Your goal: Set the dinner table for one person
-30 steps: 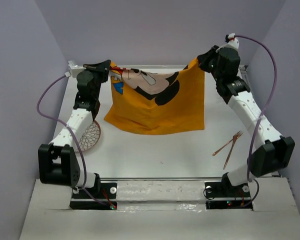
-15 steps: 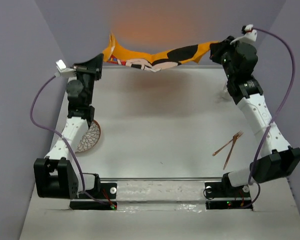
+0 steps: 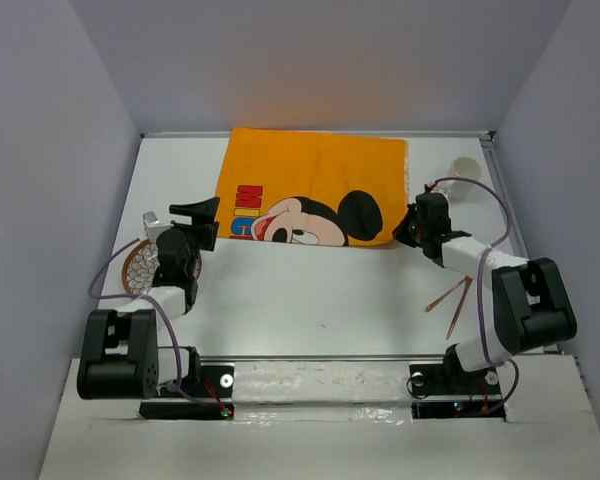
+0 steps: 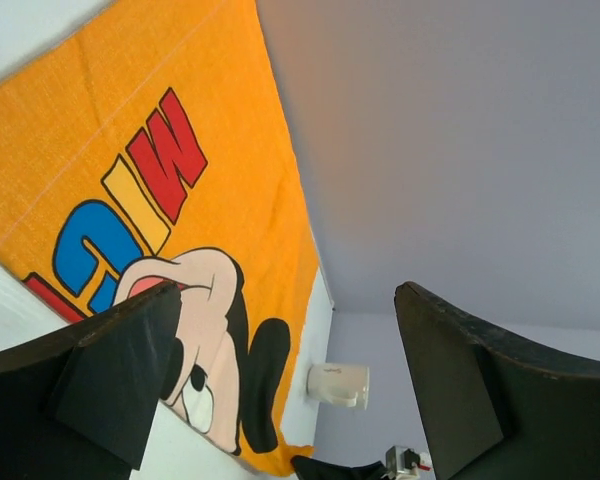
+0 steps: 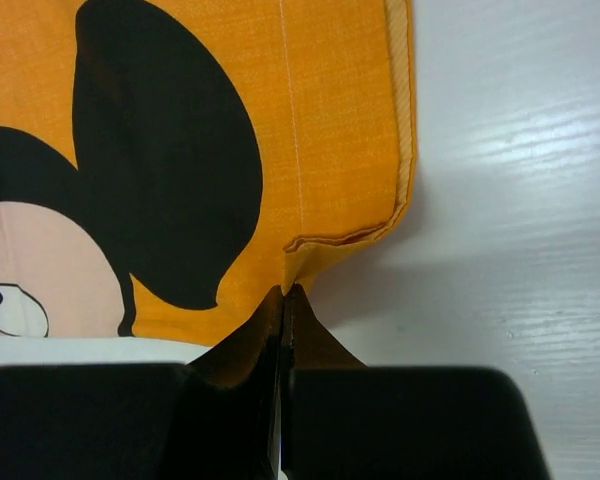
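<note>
An orange Mickey Mouse cloth mat lies spread flat on the far middle of the white dinner table. My left gripper hovers just off the mat's near left corner, open, with nothing between its fingers. In the left wrist view the left gripper frames the mat from low down. My right gripper is at the near right corner. The right wrist view shows the right gripper shut on a pinched fold of the mat.
A white cup stands at the far right, past the mat's edge, and shows as the cup in the left wrist view. A round woven plate lies under the left arm. Copper cutlery lies at the near right.
Both arms came down and toward me from the far wall, laying the lifted mat flat on the table. The left gripper opened and let go of its corner; the right stays shut.
</note>
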Controlling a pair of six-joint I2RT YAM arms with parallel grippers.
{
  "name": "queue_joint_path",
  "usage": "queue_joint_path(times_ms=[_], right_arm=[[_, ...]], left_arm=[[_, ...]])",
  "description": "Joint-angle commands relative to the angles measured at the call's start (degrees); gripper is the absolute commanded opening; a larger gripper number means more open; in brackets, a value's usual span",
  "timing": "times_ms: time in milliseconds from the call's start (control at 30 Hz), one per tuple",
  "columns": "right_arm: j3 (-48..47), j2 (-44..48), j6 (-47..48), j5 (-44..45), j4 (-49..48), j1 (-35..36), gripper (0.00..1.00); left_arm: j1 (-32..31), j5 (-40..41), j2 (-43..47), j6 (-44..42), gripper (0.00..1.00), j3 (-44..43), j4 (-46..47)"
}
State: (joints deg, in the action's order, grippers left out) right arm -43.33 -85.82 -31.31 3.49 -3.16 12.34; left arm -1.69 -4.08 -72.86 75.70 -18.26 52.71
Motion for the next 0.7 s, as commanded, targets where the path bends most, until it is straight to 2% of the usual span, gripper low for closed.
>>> queue_joint_path(times_ms=[0,267,433,533,600,633,667], right_arm=[[3.16,3.47,-2.79,-0.42,-6.86,-0.39,0.0],[5.89,6.8,-1.83,6.88,-1.42,-1.0,0.0],[7.38,10.58,-1.3,8.81,2.71,-2.14,0.0],[7.47,11.55,-1.39,10.84,6.58,-2.76,0.0],[7.56,12.52,-0.95,9.71,6.94,-2.76,0.28],[6.69,12.78,-0.34,9.0,8.59,-2.76,0.52],[5.98,12.78,-0.16,8.73,8.61,-2.76,0.52]], left_arm=[[1.25,0.3,6.49,-4.59,0.99,2.27,1.9],[0.38,1.7,21.34,-15.05,0.97,0.51,-11.56],[0.02,3.11,32.75,-20.93,0.95,-2.74,-22.54],[-0.24,3.37,36.21,-23.13,0.95,-5.9,-28.17],[-0.41,3.2,38.75,-25.59,0.95,-8.36,-30.64],[-0.59,3.28,39.89,-27.43,0.96,-10.37,-33.17],[-0.59,3.29,40.16,-27.45,0.96,-10.39,-34.5]])
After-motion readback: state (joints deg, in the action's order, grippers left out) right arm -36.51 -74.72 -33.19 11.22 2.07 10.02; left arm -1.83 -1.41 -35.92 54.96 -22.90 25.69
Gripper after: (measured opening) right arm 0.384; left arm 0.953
